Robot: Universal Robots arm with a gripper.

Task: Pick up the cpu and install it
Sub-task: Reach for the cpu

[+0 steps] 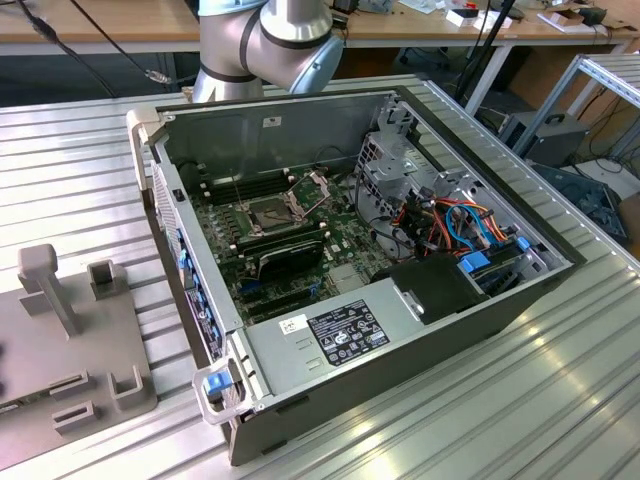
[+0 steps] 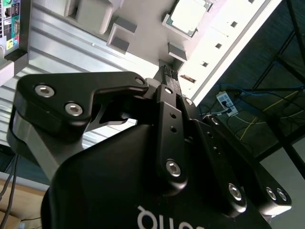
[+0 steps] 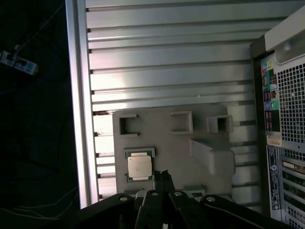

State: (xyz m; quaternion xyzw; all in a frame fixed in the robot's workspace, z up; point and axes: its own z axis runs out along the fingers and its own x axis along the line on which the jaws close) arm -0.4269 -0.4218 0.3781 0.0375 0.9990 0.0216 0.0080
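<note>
The cpu (image 3: pixel 139 167) is a small square chip with a dull silver top. It lies flat in a recess of the grey fixture plate (image 3: pixel 171 148), and the second wrist view shows the cpu (image 2: pixel 188 16) too. My gripper (image 3: pixel 163 175) hangs above the plate, apart from it, with its fingertips close beside the chip in the first wrist view. Its two black fingers (image 2: pixel 169 81) are pressed together with nothing between them. In the exterior view the open computer case (image 1: pixel 330 380) shows the motherboard's square metal socket (image 1: pixel 272 212) with its bracket raised.
The grey fixture plate (image 1: pixel 60 340) with upright holders lies on the ribbed aluminium table (image 1: pixel 480 420), at the exterior view's left of the case. The arm's base (image 1: pixel 265 45) stands behind the case. Drive cages and cables (image 1: pixel 455 225) fill the case's right part.
</note>
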